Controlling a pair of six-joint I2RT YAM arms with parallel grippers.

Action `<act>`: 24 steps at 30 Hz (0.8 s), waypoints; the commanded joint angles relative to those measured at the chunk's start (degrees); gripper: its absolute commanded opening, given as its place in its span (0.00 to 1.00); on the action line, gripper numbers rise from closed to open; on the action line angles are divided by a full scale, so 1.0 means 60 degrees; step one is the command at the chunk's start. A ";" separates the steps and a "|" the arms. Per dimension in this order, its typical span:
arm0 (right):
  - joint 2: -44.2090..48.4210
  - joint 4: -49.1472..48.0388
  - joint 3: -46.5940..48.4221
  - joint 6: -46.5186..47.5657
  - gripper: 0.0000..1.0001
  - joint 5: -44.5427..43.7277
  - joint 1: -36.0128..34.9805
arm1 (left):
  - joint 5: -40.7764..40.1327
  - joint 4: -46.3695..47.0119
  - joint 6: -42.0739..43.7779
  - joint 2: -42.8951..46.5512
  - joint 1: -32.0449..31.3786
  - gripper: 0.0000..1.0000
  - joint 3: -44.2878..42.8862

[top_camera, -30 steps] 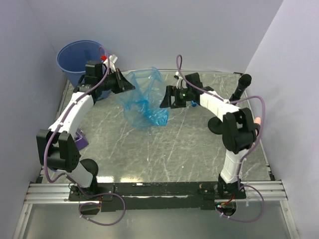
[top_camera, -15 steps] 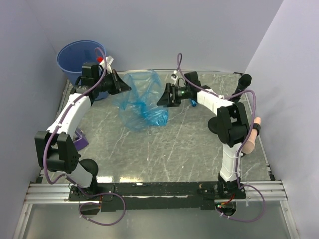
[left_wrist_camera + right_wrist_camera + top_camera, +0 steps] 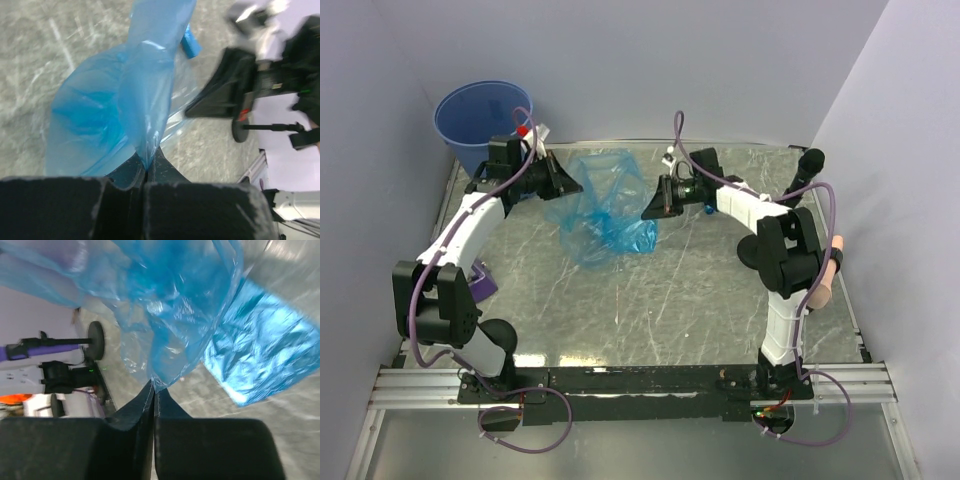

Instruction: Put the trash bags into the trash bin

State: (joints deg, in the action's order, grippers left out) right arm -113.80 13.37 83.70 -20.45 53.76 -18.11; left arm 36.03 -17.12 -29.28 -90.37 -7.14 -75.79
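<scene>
Suspending trash bag [image 3: 603, 205] near trash bin [image 3: 470, 115], outside its rim: left gripper [image 3: 565, 180] and right gripper [image 3: 653, 204] each clamped on thin film. Risk: film tearing or slipping if grippers spread; slack bag snagging rim.

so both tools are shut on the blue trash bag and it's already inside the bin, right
Not quite. The left tool and right tool are both shut on the trash bag, but it is not inside the trash bin. The top external view shows it held between them over the table.
</scene>
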 commanded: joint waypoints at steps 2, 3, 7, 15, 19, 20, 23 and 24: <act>0.0728 0.1752 0.1706 0.1954 0.00 -0.1368 0.0439 | -0.0834 -0.0031 0.0542 0.0005 0.0047 0.01 -0.0199; 0.0758 0.2090 0.2130 0.2364 0.00 -0.2097 0.0498 | -0.0979 -0.0003 0.0616 -0.0142 0.0061 0.01 -0.0404; 0.0322 0.2898 0.4717 0.3842 0.00 -0.4517 0.0616 | -0.1054 0.0727 0.0953 -0.1122 0.0120 0.01 -0.2027; -0.0844 -0.0299 1.0519 0.6583 0.00 -0.6117 0.0485 | -0.0570 0.2776 0.1042 -0.3644 0.0076 0.01 -0.8927; 0.1209 -0.4479 0.8201 0.8370 0.00 -0.6031 -0.0072 | -0.0673 0.5426 0.1041 -0.2973 0.0018 0.01 -0.9006; 0.1546 -0.4831 0.7937 0.8490 0.00 -0.5899 -0.0174 | -0.0688 0.6056 0.1216 -0.2623 -0.0040 0.01 -0.8729; 0.2556 -0.5711 0.6346 0.8505 0.00 -0.5986 -0.0336 | -0.0703 0.7247 0.2705 -0.1263 -0.0580 0.01 -0.7019; 0.2937 -0.5946 0.5424 0.8680 0.00 -0.5957 -0.0394 | -0.0688 0.7104 0.3698 -0.0793 -0.0917 0.01 -0.6229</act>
State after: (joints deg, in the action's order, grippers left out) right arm -105.32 -6.59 128.07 25.32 18.37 -18.90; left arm 30.96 13.28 -20.97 -106.02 -7.64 -123.22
